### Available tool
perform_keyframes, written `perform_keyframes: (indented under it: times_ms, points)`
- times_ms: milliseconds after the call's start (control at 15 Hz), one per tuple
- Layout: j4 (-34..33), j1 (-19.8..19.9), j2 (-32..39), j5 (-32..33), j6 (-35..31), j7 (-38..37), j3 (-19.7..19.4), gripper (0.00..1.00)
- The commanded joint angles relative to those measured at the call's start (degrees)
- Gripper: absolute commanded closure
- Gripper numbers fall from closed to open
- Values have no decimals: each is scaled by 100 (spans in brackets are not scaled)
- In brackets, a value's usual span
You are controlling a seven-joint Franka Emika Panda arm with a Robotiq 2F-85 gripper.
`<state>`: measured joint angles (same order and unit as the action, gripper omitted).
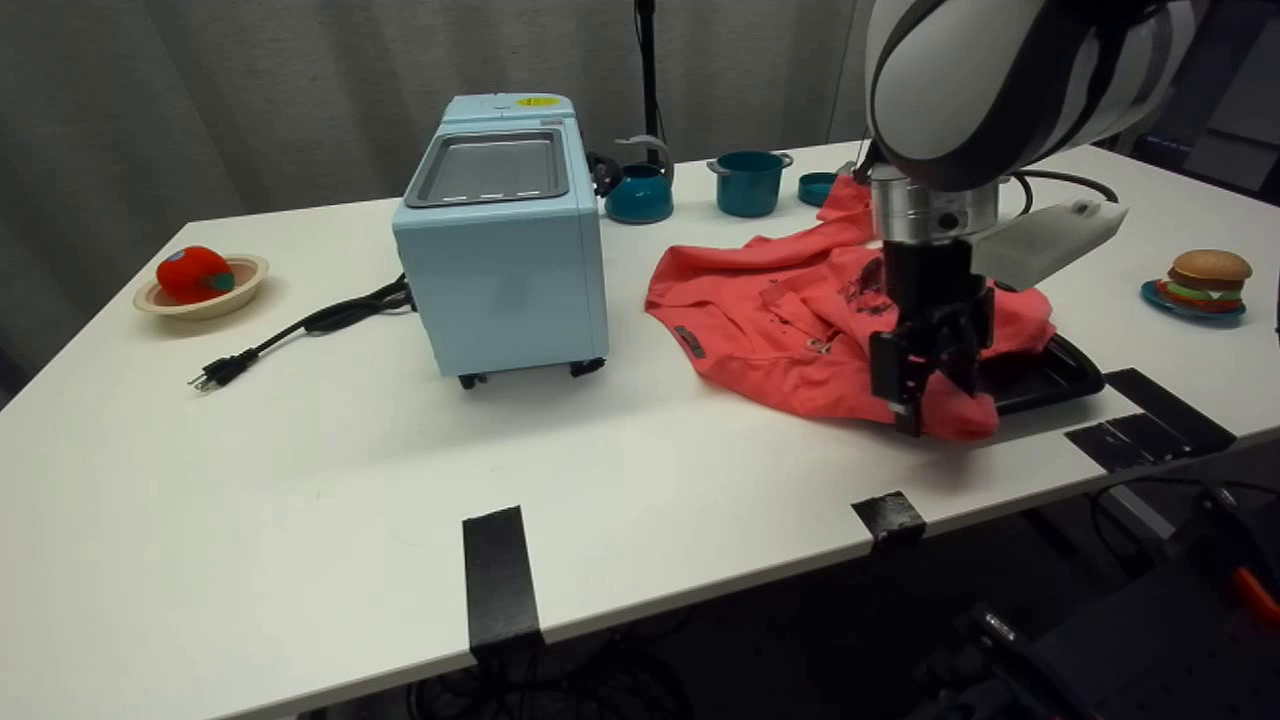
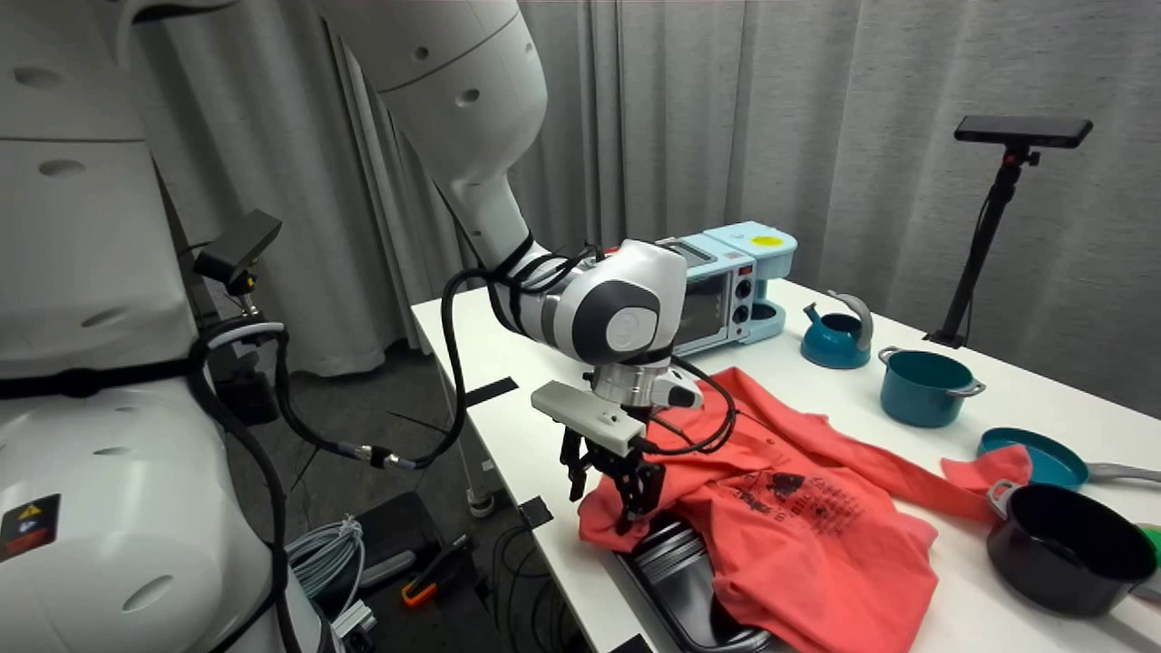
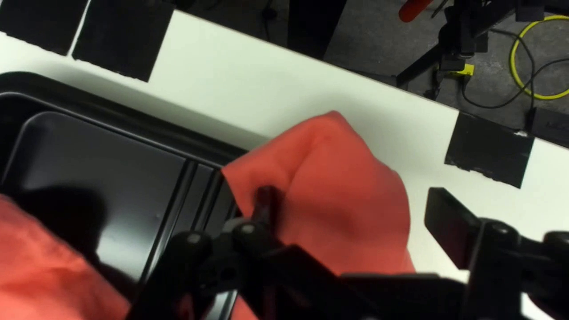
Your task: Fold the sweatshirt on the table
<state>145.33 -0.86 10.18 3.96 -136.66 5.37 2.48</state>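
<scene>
The coral-red sweatshirt (image 1: 740, 345) lies rumpled on the white table (image 1: 300, 540); it also shows in an exterior view (image 2: 816, 553). Its dark print faces up, and one sleeve stretches toward the pans. Part of it lies over a black tray. My gripper (image 1: 925, 375) points down over the sweatshirt's end near the table's front edge, also seen in an exterior view (image 2: 606, 497). In the wrist view, the jaws (image 3: 353, 213) are wide apart. A loose flap of the sweatshirt (image 3: 342, 178) shows between and below them. Whether a finger touches the cloth cannot be told.
The black tray (image 3: 111, 155) lies partly under the sweatshirt. A light-blue toaster oven (image 1: 500, 270), a teal kettle (image 1: 640, 195), a teal pot (image 1: 750, 185) and a black pot (image 2: 1070, 553) stand around. A toy burger (image 1: 1205, 280) and a bowl (image 1: 205, 305) sit at opposite ends.
</scene>
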Motion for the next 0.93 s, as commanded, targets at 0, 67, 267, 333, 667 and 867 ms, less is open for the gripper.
perform_keyframes:
  times_ms: [0,67,267,333,667,867]
  points:
    - [-116,8,145,-94,-28,190,11,45]
    - [-134,10,139,-102,-18,193,14,52]
    - [-178,16,68,-157,9,224,30,76]
    - [-184,14,23,-177,27,227,35,83]
    - [-254,-12,-412,-11,-51,36,-9,100]
    - [-510,-16,-550,77,-231,-99,-47,98]
